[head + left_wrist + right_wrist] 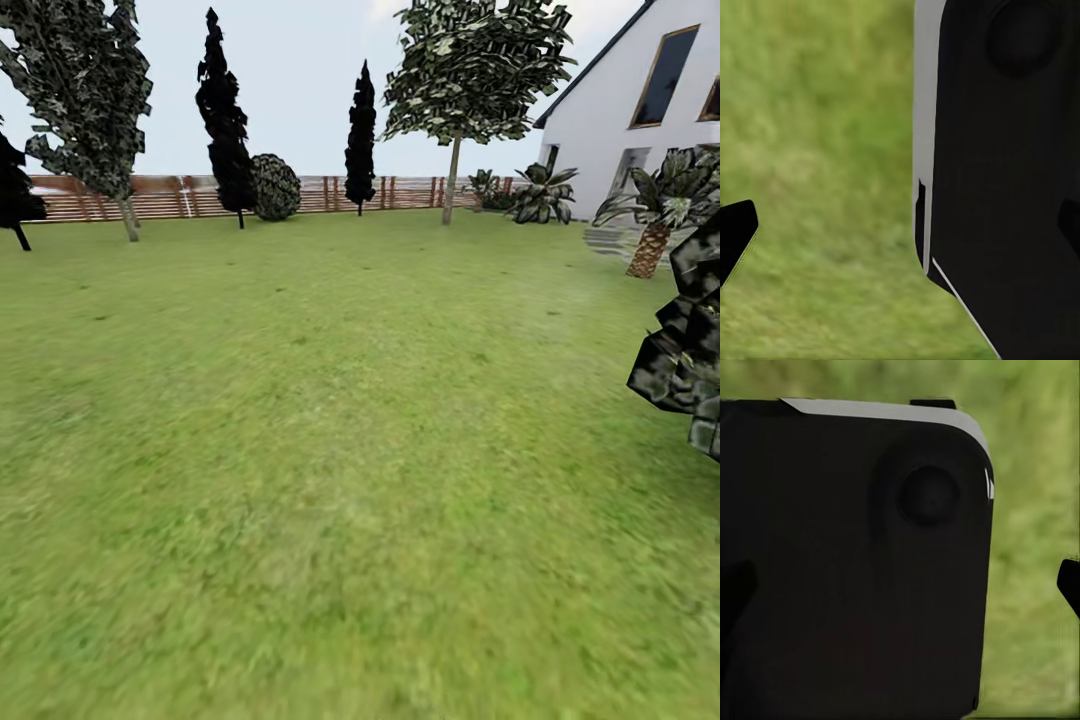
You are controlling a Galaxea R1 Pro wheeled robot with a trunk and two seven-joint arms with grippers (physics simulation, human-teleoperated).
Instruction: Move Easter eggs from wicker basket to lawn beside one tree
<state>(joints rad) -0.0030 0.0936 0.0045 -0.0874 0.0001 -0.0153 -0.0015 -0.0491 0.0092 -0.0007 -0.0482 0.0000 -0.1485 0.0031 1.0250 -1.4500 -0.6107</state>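
Green lawn (330,450) stretches to an upright pale-trunked tree (455,170).

in our left wrist view we see a large glossy black body panel (1005,172) with a pale grey edge strip, a round recess near one corner, and a thin light seam line. a black pointed tip (735,236) juts in nearby. our right wrist view shows a black rounded-corner housing (847,562), grey-trimmed, with a circular dimple.
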